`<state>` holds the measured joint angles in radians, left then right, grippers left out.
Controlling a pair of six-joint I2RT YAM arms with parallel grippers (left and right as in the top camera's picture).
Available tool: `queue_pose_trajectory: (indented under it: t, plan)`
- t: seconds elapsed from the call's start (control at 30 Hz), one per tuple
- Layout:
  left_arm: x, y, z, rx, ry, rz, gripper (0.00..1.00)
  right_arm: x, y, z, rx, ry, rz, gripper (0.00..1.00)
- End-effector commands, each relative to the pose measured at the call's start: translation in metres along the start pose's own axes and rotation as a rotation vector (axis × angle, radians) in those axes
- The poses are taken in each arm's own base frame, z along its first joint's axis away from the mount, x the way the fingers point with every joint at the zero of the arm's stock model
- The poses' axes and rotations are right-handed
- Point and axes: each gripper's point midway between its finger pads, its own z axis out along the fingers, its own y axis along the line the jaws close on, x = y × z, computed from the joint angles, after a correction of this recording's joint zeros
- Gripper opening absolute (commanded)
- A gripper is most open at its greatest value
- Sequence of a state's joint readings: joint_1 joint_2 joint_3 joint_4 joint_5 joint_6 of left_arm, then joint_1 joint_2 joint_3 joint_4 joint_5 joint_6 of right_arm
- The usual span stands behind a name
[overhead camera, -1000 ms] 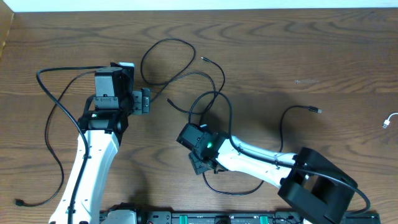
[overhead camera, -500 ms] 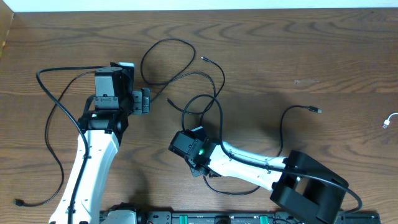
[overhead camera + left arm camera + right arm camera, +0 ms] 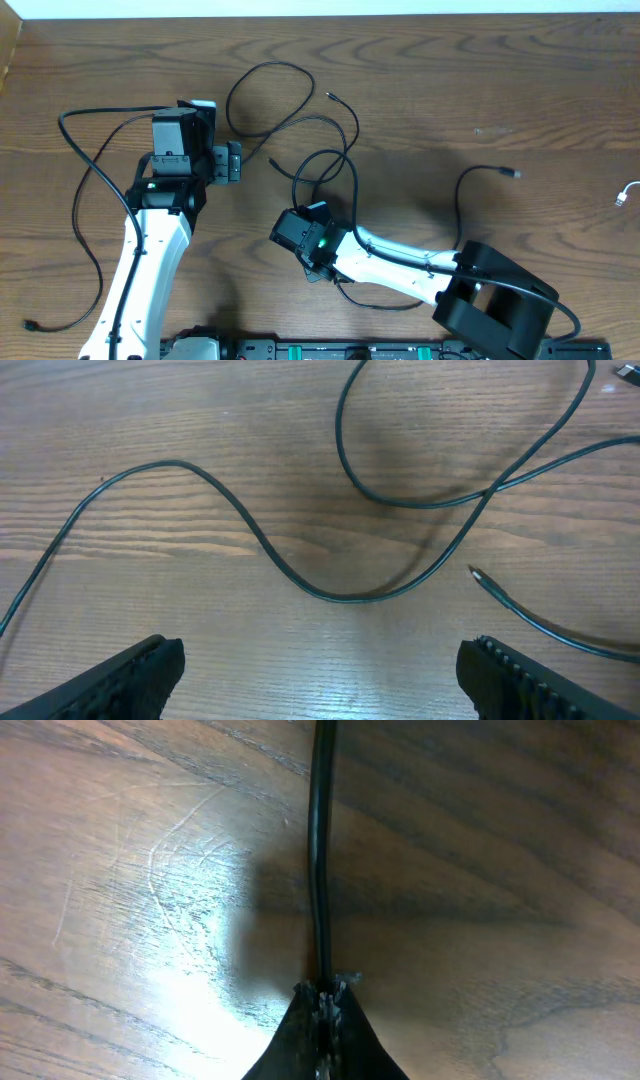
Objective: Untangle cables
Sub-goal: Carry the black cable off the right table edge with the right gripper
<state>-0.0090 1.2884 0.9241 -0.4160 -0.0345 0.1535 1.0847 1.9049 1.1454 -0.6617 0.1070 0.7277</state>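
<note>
- Left edge of bench (image 3: 520, 80): one long black cord (image 3: 75, 210) trails toward the front-left corner, away from the knot.
- Left arm (image 3: 150, 240): parked left of centre, wrist raised. The left jaws are wide and empty over a slack bend of cord.
- Bench centre: black cables (image 3: 270, 65) loop and cross. Task looks early, most separating left.
- Right arm (image 3: 400, 262): reaches in low from front right. The right jaws are pinched on a black strand (image 3: 320, 840), probably from that knot.
- Right edge: white cable (image 3: 627, 193) lies apart, free.
</note>
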Motion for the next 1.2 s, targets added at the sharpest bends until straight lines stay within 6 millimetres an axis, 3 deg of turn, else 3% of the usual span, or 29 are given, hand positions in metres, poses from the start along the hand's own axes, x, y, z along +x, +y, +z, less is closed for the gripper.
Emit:
queue_pose_trajectory:
  t: [0.0,0.27,0.47,0.6,0.8,0.93,1.07,1.17]
  plan:
    - [0.001,0.002,-0.001,-0.005,-0.001,-0.006,0.92,0.034,-0.019,0.033,0.068,0.132,0.003,0.01]
    - [0.001,0.002,-0.001,-0.005,-0.001,-0.005,0.92,0.022,-0.065,0.009,0.144,0.152,0.105,0.01]
    - [0.001,0.002,-0.001,-0.005,0.0,-0.005,0.92,-0.012,-0.116,-0.04,0.18,0.038,0.244,0.01]
    - [0.001,0.002,-0.001,-0.005,-0.001,-0.005,0.92,-0.041,-0.157,-0.091,0.156,-0.123,0.345,0.01]
    - [0.001,0.002,-0.001,-0.005,-0.001,-0.005,0.92,-0.069,-0.222,-0.17,0.153,-0.413,0.532,0.01]
    - [0.001,0.002,-0.001,-0.005,-0.001,-0.005,0.92,-0.076,-0.268,-0.23,0.16,-0.642,0.645,0.01]
    - [0.001,0.002,-0.001,-0.005,-0.001,-0.006,0.92,-0.071,-0.317,-0.281,0.253,-0.836,0.738,0.01]
    - [0.001,0.002,-0.001,-0.005,-0.001,-0.005,0.92,-0.063,-0.347,-0.304,0.333,-0.919,0.81,0.01]
